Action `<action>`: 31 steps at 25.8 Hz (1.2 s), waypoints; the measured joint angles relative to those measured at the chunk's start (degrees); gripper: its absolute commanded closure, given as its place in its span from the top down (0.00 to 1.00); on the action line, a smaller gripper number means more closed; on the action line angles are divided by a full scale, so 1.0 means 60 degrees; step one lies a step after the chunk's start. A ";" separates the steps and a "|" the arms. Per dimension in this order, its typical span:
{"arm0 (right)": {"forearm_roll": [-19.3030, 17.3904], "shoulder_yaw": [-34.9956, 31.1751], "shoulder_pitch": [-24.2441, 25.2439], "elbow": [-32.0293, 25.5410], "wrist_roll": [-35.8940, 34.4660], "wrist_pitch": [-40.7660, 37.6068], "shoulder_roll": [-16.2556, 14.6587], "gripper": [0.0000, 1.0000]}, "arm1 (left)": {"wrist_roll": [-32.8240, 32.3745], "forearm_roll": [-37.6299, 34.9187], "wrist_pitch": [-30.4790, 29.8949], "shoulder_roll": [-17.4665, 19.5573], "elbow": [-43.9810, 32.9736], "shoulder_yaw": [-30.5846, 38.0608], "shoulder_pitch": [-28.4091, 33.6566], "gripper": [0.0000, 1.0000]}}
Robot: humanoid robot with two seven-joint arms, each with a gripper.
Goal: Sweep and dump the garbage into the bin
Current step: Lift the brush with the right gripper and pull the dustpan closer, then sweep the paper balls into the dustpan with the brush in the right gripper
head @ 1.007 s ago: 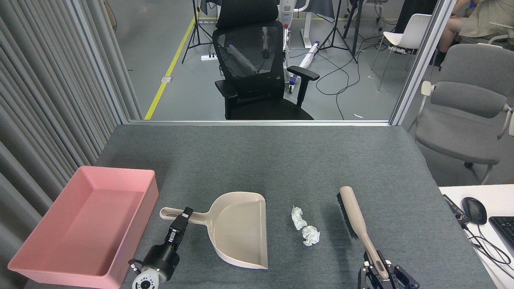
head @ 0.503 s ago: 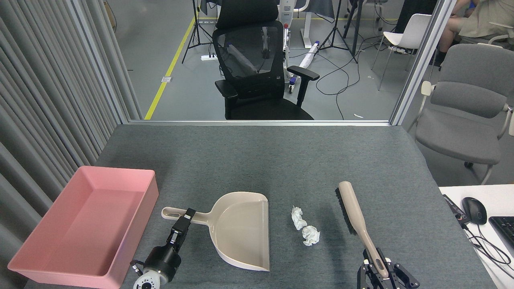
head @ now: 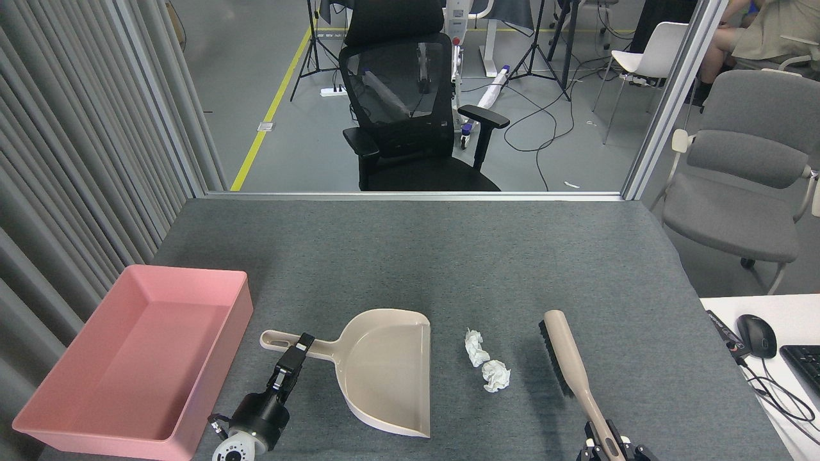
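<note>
The left arm (head: 256, 416) ended in a black cylindrical wrist with a round white cap at its near end, marked with small dark holes, and a thin cable looped beside it. Its left gripper (head: 295, 351) was slim, black and boxy. The right gripper (head: 608, 442) was black too, built of angular linkage bars, mostly cut off by the view's bottom edge.

A black mesh office chair (head: 410, 109) stands beyond the far edge of the grey felt-covered table (head: 448, 256). A grey armchair (head: 743, 179) sits to the right, a white chair (head: 647, 57) behind it. On a white desk at right lie a black mouse (head: 756, 335) and a keyboard (head: 806, 365). Cables trail over the floor (head: 564, 128).
</note>
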 measured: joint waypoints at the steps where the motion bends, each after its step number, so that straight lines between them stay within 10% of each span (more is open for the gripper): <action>1: 0.0007 0.0012 0.0036 0.0000 -0.0008 0.0000 0.0010 0.00 | 0.0000 -0.0006 0.0000 0.0001 -0.0004 0.0000 0.0000 0.20; 31: 0.0066 0.2948 -0.0531 0.0111 0.0065 0.0779 0.0919 0.00 | 0.0033 -0.1336 -0.0222 -0.0083 -0.0261 0.0132 0.0057 0.22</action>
